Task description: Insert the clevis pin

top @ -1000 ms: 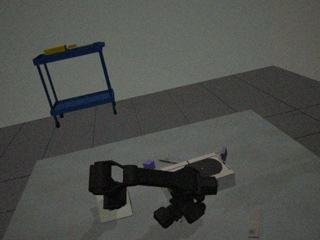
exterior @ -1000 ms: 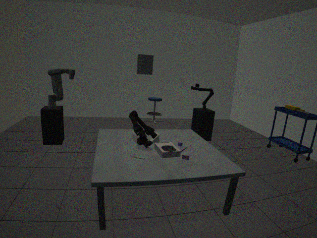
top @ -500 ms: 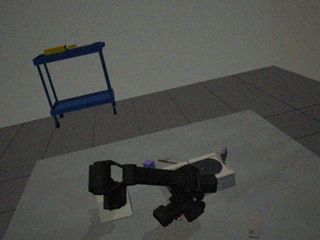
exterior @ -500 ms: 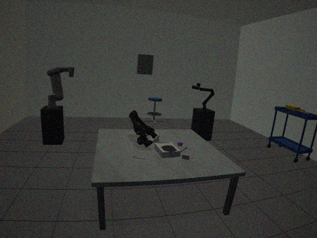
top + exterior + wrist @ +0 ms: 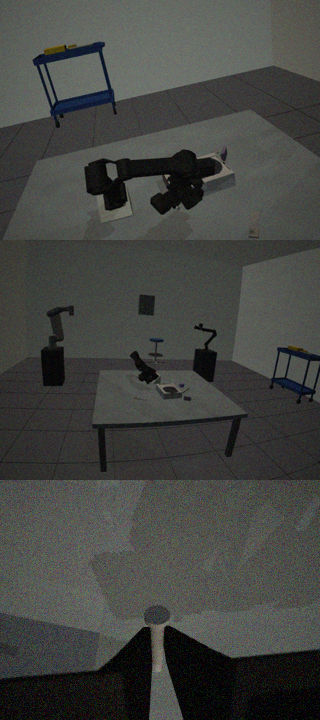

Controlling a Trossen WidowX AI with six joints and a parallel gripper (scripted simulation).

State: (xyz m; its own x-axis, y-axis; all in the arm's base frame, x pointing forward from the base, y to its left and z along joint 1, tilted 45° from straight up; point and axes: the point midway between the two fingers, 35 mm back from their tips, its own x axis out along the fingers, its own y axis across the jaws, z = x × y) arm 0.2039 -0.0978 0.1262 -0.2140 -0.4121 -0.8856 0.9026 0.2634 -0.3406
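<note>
And the hand [image 5: 177, 206] [image 5: 148, 382] [image 5: 156, 633] is clamped on the clevis pin [image 5: 157, 647], its round head showing just beyond the fingertips! Over on the worktop [image 5: 279, 165] [image 5: 124, 410], the rimmed tray [image 5: 219, 182] [image 5: 169, 395] sits beside the arm, the dark disc [image 5: 218, 166] [image 5: 169, 389] lying inside it, and the pin is outside the tray!

In the top view we are seeing: one black arm [image 5: 152, 166], reaching over one pale tray [image 5: 219, 182]; one dark disc [image 5: 219, 167], lying inside, partly hidden; one purple block [image 5: 224, 152], standing near; one blue cart [image 5: 74, 52], bearing yellow items [image 5: 55, 49].
</note>
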